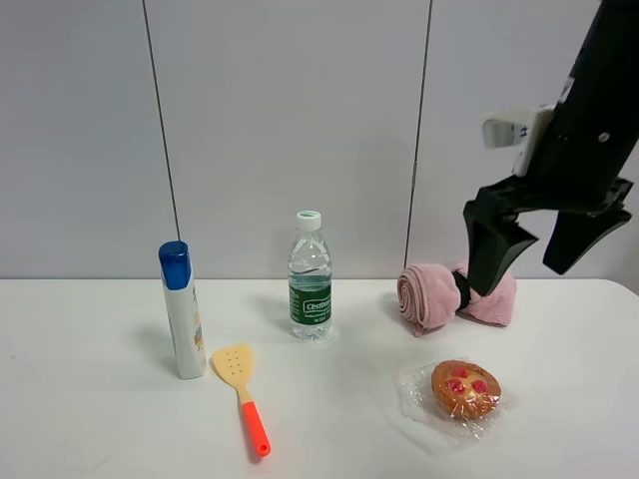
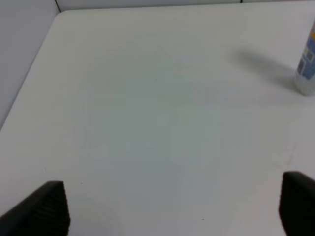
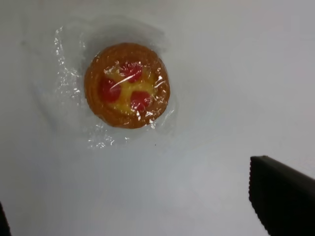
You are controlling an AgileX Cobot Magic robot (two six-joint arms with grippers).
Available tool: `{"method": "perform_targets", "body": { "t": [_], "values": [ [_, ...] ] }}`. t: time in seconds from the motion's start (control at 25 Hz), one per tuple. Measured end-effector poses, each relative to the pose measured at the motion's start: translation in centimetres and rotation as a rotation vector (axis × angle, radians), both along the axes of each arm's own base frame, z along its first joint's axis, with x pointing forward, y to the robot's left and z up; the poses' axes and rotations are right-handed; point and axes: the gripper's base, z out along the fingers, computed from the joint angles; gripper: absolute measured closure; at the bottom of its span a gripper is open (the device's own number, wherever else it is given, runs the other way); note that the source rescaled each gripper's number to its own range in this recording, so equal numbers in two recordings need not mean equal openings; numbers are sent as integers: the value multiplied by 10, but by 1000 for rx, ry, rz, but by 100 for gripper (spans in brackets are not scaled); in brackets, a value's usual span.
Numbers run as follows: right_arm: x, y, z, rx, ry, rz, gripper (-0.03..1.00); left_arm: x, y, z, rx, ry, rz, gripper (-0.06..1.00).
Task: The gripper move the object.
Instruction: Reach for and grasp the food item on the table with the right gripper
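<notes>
Bare table [image 1: 339, 439] lies all round the wrapped pastry [image 1: 465, 388]. Only the rolled pink towel [image 1: 429, 297] sits near, behind it, not touching.

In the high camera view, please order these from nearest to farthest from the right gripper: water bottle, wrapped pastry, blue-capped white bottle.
1. Wrapped pastry, on the right, below the right gripper in this view.
2. Water bottle, at the middle, toward the back.
3. Blue-capped white bottle, far left.
</notes>
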Motion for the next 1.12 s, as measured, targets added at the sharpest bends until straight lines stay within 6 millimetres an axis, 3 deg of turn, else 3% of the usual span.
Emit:
{"method": "perform_targets", "body": {
  "t": [0.32, 0.52, 0.96, 1.12],
  "values": [
    [29, 12, -62, -41, 71, -4, -3, 0, 0, 0, 0, 0, 0, -6],
    [38, 14, -89, -64, 96, 0, -3, 0, 0, 0, 0, 0, 0, -6],
    [46, 17, -117, -90, 110, 19, -3, 0, 0, 0, 0, 0, 0, -6],
    [41, 32, -124, -110, 110, 76, -3, 0, 0, 0, 0, 0, 0, -6]
  ]
}}
